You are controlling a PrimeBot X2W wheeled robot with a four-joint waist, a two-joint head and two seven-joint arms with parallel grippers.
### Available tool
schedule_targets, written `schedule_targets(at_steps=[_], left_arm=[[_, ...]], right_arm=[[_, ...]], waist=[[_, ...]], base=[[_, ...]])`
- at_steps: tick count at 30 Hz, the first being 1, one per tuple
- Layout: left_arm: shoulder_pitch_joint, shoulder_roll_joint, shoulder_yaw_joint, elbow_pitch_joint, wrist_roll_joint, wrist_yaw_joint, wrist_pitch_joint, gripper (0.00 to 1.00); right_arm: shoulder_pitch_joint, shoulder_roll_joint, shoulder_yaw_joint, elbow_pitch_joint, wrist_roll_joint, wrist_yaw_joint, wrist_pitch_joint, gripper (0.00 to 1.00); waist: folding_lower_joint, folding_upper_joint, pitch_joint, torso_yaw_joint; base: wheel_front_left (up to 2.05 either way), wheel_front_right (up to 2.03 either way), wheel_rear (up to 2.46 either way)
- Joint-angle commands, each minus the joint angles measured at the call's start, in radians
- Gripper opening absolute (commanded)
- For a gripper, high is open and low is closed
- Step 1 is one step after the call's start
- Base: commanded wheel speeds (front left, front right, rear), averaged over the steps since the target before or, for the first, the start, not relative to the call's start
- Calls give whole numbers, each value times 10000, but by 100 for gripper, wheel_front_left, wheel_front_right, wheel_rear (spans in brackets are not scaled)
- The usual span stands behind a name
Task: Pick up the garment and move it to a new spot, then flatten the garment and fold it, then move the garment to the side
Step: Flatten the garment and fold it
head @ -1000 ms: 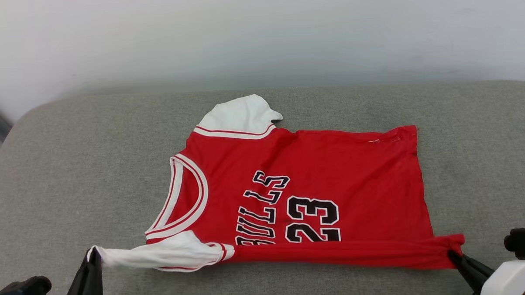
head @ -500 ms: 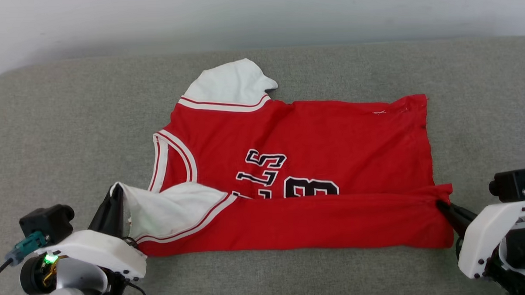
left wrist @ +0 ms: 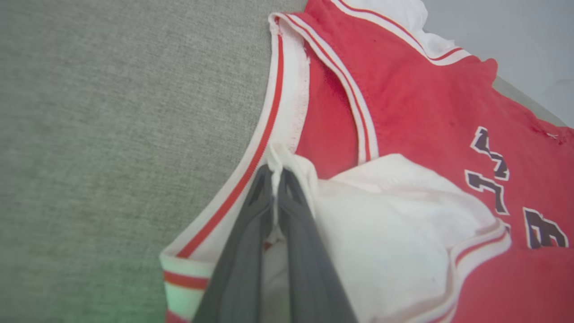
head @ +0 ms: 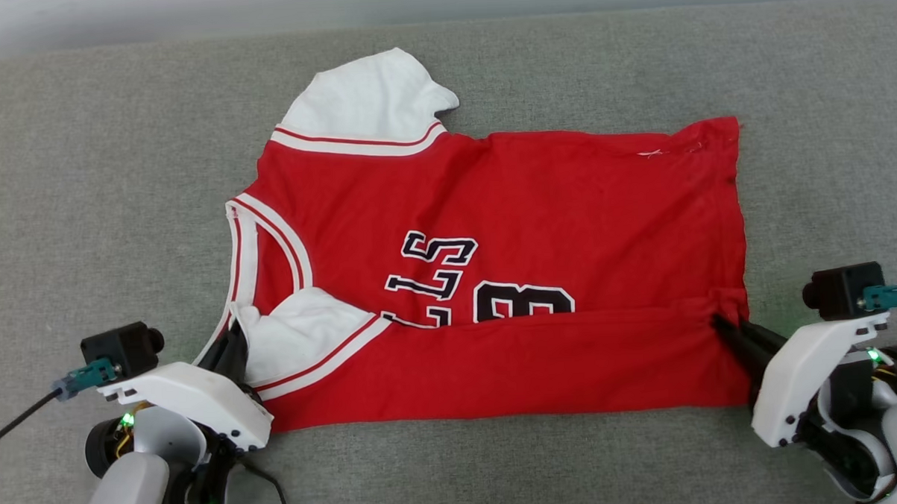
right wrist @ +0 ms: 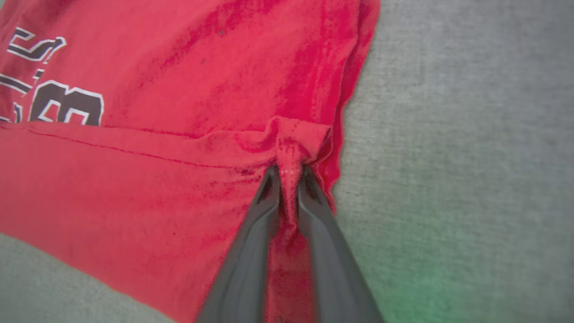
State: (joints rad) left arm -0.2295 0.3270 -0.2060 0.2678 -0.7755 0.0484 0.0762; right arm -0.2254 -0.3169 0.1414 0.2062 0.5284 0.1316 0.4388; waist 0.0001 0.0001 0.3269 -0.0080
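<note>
A grey woven upholstered surface (head: 80, 183) spreads under the garment (head: 529, 204), a red jersey-style shirt with white sleeves; a pale wall (head: 186, 15) runs beyond its far sleeve. The shirt lies flattened with its near long edge folded over the lettering. More folding and the move aside look outstanding. At its near sleeve the left gripper (head: 235, 338) pinches white cloth tight. At its near hem corner the right gripper (head: 719, 323) has red cloth between almost-closed fingers.

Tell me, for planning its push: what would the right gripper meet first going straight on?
The right gripper would first meet the bunched corner of the red fabric jersey it pinches, then probably its flat front.
</note>
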Motion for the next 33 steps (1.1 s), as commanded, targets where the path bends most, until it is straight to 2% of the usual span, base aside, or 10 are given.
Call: schedule_targets(at_steps=[1,8,11,17,19,23,30,33], left_arm=[[-62,-70,0,205,-59,-81,64,100],[-132,337,357,591,-261,-230,-53,100],[-23,557,512,348,-305,-125,-11,100],[358,1299,906,-578,-430,188,543,100],[405,1468,977,-774,-462,233,708,100],[576,2188,1076,-1613,-695,295,1793,100],[958,3499,1114,-2679,-1512,563,4507,100],[1312,3834,970,-2887,-2001,750,5717,100]], right_arm=[[56,-40,166,295,-20,-21,-32,100],[29,-82,366,-123,-29,-13,-1524,100],[332,-112,245,-368,-319,-13,-2166,100],[729,270,-263,-1176,-1066,-13,-3679,100],[772,322,-348,-1324,-1230,-13,-3868,100],[972,594,-784,-1846,-1835,-13,-4332,100],[1260,1076,-1121,-2769,-2382,-13,-3951,100],[1277,1221,-1130,-3095,-2462,-13,-3816,100]], waist=[[-1,-1,8,-39],[-1,-1,-422,-195],[-1,-1,-707,-264],[-1,-1,-1210,-555],[-1,-1,-1267,-606],[-1,-1,-1436,-763],[-1,-1,-1499,-1039],[-1,-1,-1404,-1193]], base=[[0,0,0],[0,0,0],[0,0,0],[0,0,0],[0,0,0],[0,0,0],[0,0,0],[0,0,0]])
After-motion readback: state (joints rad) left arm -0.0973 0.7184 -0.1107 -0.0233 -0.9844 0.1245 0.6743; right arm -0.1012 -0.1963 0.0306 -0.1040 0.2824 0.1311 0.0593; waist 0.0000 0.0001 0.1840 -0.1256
